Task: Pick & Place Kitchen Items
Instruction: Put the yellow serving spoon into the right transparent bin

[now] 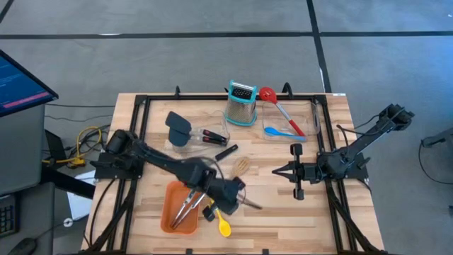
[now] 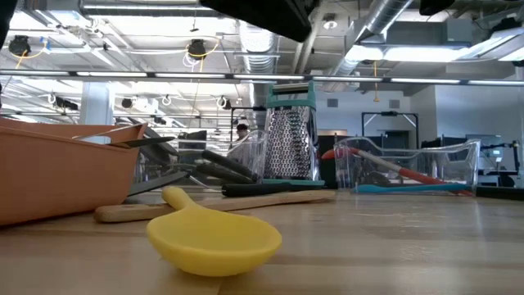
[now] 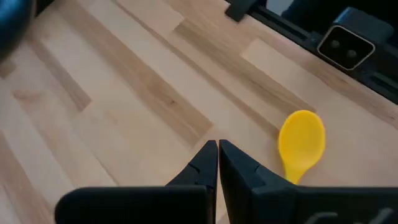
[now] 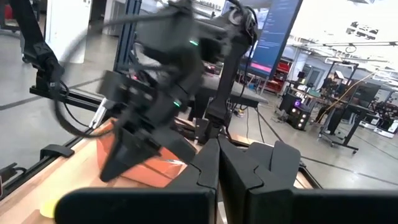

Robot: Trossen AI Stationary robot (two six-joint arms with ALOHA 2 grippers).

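A yellow spoon (image 1: pixel 224 227) lies bowl-up on the wooden table near its front edge, also in the low view (image 2: pixel 214 239) and the left wrist view (image 3: pixel 302 140). My left gripper (image 3: pixel 217 147) is shut and hovers above the bare table just beside the spoon's handle, next to the orange tray (image 1: pixel 172 221), which holds steel tongs (image 1: pixel 188 204). A wooden slotted spatula (image 1: pixel 243 166) lies flat at mid-table. My right gripper (image 1: pixel 277 171) is shut and waits level at the right. A black spatula (image 1: pixel 178 127), a red slotted spoon (image 1: pixel 280 108) and a blue spoon (image 1: pixel 279 132) lie in clear bins.
A steel grater (image 1: pixel 241 105) stands upright at the far middle between the two clear bins (image 1: pixel 313 122). A small black tool (image 1: pixel 226 152) lies on the table. A black rail frame (image 1: pixel 212 97) runs round the table. A monitor (image 1: pixel 18 81) stands off the table's left.
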